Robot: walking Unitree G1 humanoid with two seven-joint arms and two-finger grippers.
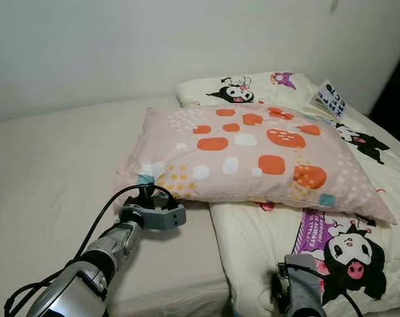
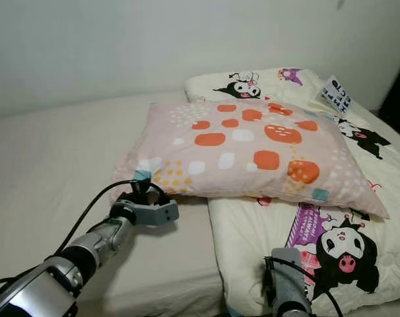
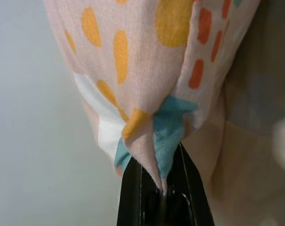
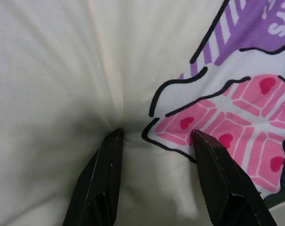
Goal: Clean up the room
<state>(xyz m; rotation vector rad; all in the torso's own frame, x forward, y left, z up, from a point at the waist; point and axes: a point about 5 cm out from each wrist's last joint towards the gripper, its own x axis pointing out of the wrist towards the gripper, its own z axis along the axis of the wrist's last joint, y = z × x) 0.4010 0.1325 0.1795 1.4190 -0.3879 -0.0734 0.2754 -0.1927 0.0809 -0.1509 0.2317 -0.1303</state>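
Pinching the pillow [image 1: 253,155] corner in our left claw [image 3: 162,188], we see it stretch rightward across the bed [image 1: 48,172]; our right claw [image 4: 156,141] presses spread on the quilt [image 1: 266,244].

Pink pillow [image 1: 253,155], orange/white spots; cream cartoon-print duvet [image 1: 286,244].

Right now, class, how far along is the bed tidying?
Done: little visibly. In hand: the left gripper pinches the spotted pillow's corner; the right gripper, fingers open, presses into the cartoon quilt. Left: pillow lies askew across the quilt; the booklet remains.
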